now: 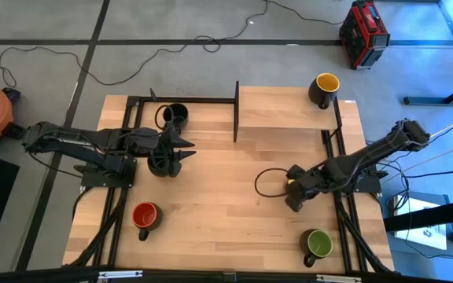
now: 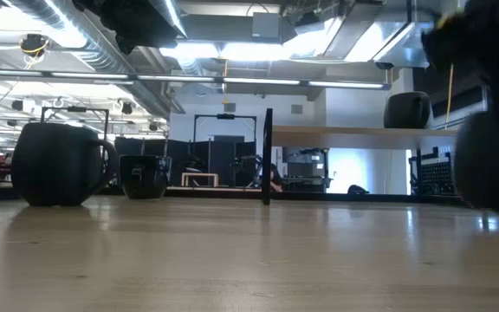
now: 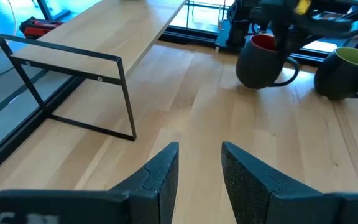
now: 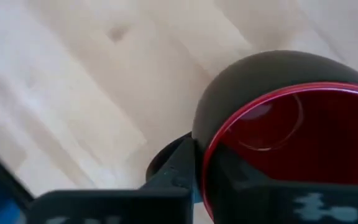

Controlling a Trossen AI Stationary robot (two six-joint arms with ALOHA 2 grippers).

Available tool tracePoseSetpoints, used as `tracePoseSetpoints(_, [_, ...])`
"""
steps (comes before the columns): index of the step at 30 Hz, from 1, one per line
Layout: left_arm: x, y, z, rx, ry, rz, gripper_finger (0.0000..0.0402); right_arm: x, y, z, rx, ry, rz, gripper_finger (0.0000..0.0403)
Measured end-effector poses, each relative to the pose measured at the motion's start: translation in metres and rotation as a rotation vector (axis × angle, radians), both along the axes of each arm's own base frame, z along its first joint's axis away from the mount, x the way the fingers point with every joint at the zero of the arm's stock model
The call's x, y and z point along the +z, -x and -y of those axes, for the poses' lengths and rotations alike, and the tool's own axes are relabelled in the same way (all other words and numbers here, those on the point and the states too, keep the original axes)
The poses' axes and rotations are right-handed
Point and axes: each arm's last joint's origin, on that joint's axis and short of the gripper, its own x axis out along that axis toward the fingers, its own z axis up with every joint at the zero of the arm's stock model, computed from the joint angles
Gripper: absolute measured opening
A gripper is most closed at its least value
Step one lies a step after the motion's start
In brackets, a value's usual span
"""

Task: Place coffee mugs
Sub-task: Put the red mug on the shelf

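Observation:
My right gripper (image 1: 296,195) is shut on a dark coffee mug with a red inside (image 4: 291,124), at the table's right middle; the left wrist view shows this mug (image 3: 260,62) under it. My left gripper (image 3: 199,168) hangs open over the table's left middle, nothing between its fingers. A black mug (image 1: 161,163) stands just beside it and another (image 1: 175,114) farther back. A second red-inside mug (image 1: 145,216) stands near left, and a green-inside mug (image 1: 318,244) near right. A yellow-inside mug (image 1: 325,86) stands on the raised wooden shelf (image 1: 281,110). My right gripper holds the red-inside mug by its rim (image 4: 207,152), one finger outside the wall (image 4: 176,168) and one inside the hollow (image 4: 247,186). The fingers come steeply from above. The mug stays upright, and its bottom (image 3: 253,82) is a little above the table.
A black metal frame (image 3: 73,62) carries the shelf at the back, with an upright divider (image 1: 236,110) at its left end. Bare wood (image 1: 219,204) lies between the two arms. A red case (image 1: 363,33) stands on the floor beyond the table.

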Motion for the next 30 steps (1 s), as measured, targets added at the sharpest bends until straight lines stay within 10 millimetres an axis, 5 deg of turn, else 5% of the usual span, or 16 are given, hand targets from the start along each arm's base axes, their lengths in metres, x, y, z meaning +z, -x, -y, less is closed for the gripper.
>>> tracePoseSetpoints(6, [0.000, 0.000, 0.000, 0.000, 0.000, 0.000, 0.0116, 0.016, -0.008, -0.003, 0.328, 0.094, 0.108, 0.0007])
tracePoseSetpoints(11, [0.000, 0.000, 0.000, 0.000, 0.000, 0.000, 0.0116, 0.009, -0.014, 0.005, 0.429, 0.100, 0.064, 0.0005])
tracePoseSetpoints(18, [0.000, 0.000, 0.000, 0.000, 0.000, -0.004, 0.0116, -0.013, -0.034, 0.024, 0.445, 0.024, -0.048, 0.0004])
tracePoseSetpoints(30, [-0.001, 0.001, 0.000, 0.000, -0.001, -0.014, 0.0116, -0.016, -0.042, 0.047, 0.409, -0.095, -0.050, 0.0020])
